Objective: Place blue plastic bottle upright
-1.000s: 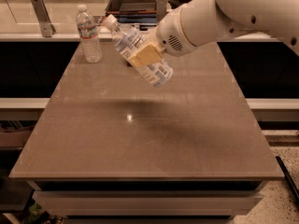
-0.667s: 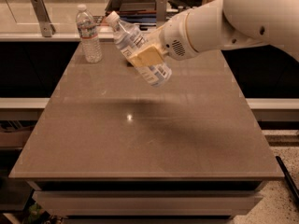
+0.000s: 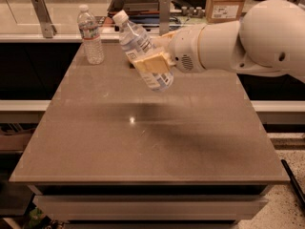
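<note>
The blue plastic bottle [image 3: 143, 54] is a clear bottle with a white cap and a pale blue-and-white label. It hangs in the air above the table's far middle, tilted with its cap up and to the left. My gripper [image 3: 153, 61] is shut on the bottle's body, its tan fingers [image 3: 150, 65] wrapped across the label. The white arm reaches in from the right. The bottle's base is well above the brown tabletop [image 3: 143, 137].
A slimmer ribbed clear bottle [image 3: 90, 35] with a narrow red-and-white label stands upright at the table's far left corner. Behind the table is a counter with a metal post [image 3: 165, 14], a dark tray [image 3: 136, 4] and a cardboard box [image 3: 226, 3].
The arm has moved a little to the right. The held bottle has swung nearer upright, its cap higher and its base lower.
</note>
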Tool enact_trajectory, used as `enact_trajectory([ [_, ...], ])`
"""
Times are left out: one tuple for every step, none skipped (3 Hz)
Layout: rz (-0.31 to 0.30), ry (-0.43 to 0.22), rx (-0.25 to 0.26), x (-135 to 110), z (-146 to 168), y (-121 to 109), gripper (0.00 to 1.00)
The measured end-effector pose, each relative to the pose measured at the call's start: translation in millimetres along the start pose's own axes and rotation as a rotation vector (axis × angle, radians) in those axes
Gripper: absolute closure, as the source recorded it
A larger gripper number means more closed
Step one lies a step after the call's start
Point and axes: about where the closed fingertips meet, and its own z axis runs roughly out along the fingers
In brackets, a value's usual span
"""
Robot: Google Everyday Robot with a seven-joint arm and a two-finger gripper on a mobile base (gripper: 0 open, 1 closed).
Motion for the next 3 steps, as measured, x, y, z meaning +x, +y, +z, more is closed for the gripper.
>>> enact_trajectory([
  [0.016, -0.055, 0.006, 3.8, -1.4, 2.1, 1.0],
  [0.023, -0.109, -0.003, 6.4, 2.1, -0.4, 1.0],
  [0.017, -0.155, -0.019, 6.5, 7.9, -4.3, 1.0],
])
